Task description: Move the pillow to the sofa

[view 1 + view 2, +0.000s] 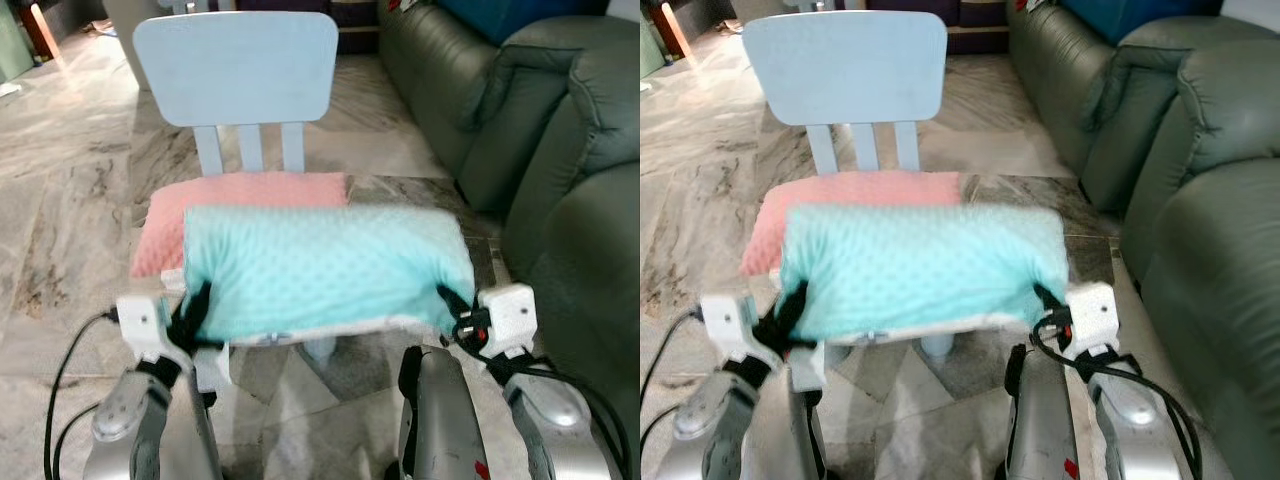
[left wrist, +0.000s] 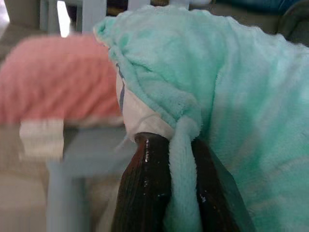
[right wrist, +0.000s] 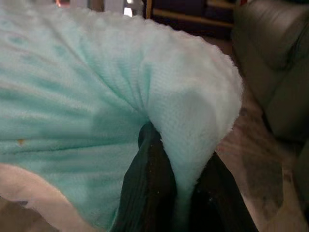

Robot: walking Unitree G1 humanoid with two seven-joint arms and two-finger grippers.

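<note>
Two grippers are clamped on the mint pillow (image 1: 320, 268): the left gripper (image 2: 182, 164) pinches its left corner, the right gripper (image 3: 179, 169) its right corner. The pillow is held above a pink cushion (image 1: 240, 200) on the blue chair (image 1: 237, 70), beside the grey sofa (image 1: 540, 130).

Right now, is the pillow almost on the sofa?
Not yet. Done: both grippers have pinched the green pillow, the left gripper at one end, the right gripper at the other. In hand: the pillow is over the blue chair, above a pink pillow. Left: carrying it over to the sofa on the robot's right.
</note>
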